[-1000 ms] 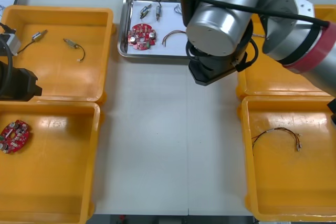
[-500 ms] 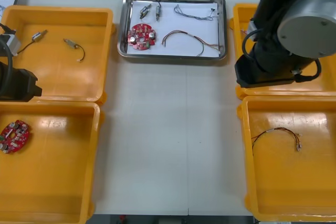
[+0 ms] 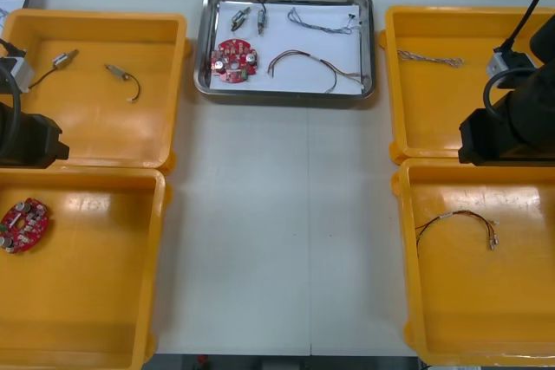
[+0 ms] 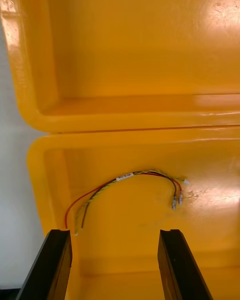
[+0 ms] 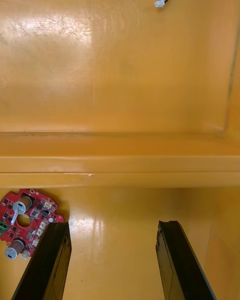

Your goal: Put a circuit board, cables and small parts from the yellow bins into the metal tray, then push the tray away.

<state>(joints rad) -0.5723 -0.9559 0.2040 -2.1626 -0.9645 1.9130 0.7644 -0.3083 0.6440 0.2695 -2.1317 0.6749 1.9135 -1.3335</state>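
Observation:
The metal tray lies at the table's far middle. It holds a red circuit board, small metal parts, a red and yellow cable and a blue and white cable. My right arm hangs over the seam between the two right bins. In its wrist view the right gripper is open and holds nothing, with another red and yellow cable lying in the near bin just ahead of the fingers. My left gripper is open above the left near bin, a second circuit board beside one finger.
The left far bin holds two small metal parts, each with a cable attached. A twisted cable lies in the right far bin. The left arm is parked at the table's left edge. Bare table runs between the bins.
My right arm has swung away from above the tray to the right, ending over the right bins; the tray's contents are now uncovered. The left arm has not moved.

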